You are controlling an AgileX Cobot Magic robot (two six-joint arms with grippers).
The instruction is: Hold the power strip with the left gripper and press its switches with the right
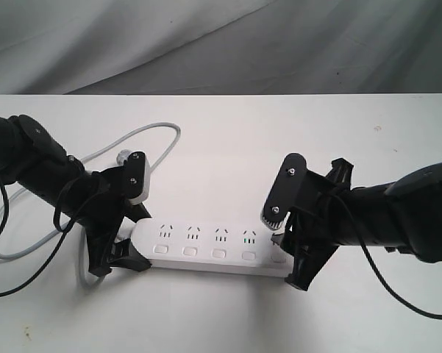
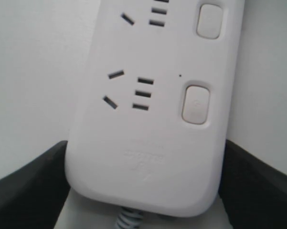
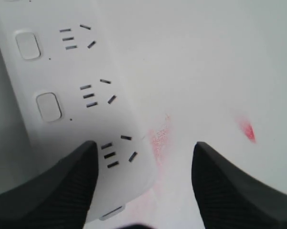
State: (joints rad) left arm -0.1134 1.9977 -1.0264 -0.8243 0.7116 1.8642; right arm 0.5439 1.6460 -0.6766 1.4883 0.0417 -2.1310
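The white power strip (image 1: 213, 246) lies flat on the table, sockets up, with its switches (image 1: 190, 251) in a row along the near side. My left gripper (image 1: 132, 220) straddles the cord end. In the left wrist view its black fingers (image 2: 28, 183) sit against both long sides of the power strip (image 2: 148, 143), next to the end switch (image 2: 196, 104). My right gripper (image 1: 283, 235) is at the other end with its jaws wide apart. One of its fingers (image 3: 62, 191) rests on the power strip (image 3: 86, 95) where the last switch would be; the other hangs over bare table.
The grey cord (image 1: 132, 140) loops away to the left behind the left arm. A grey cloth (image 1: 221, 44) hangs behind the table's far edge. Loose black cables trail from both arms. Reddish marks (image 3: 246, 130) show on the table beside the right gripper.
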